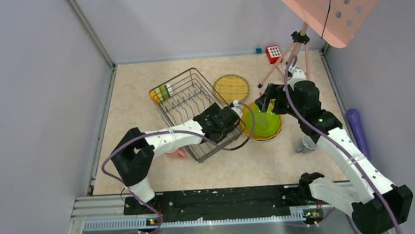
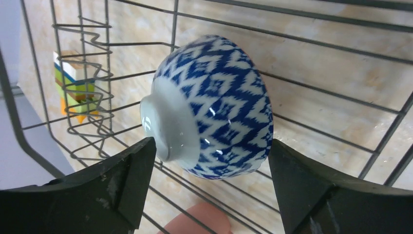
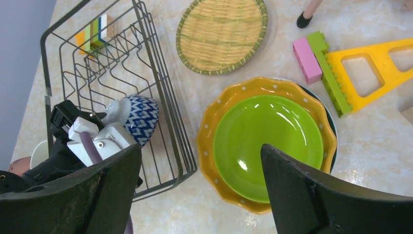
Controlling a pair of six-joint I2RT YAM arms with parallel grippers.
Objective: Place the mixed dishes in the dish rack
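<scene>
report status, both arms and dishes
Left gripper open, jaws either side of blue-white bowl lying in dish rack. Right gripper open over lime green plate, stacked on yellow-orange plate. Nothing atop plates.

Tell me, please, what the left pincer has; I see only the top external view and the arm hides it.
Observer: The blue-white patterned bowl, tipped on its side inside the dish rack, lies between the fingers of the left pincer; contact I cannot confirm.
Operator: And the right pincer?
Observer: Open, empty, above the lime green plate.
Operator: Is that plate alone?
Observer: No; it lies on the yellow-orange dotted plate, and a third plate's dark rim shows beneath.
</scene>
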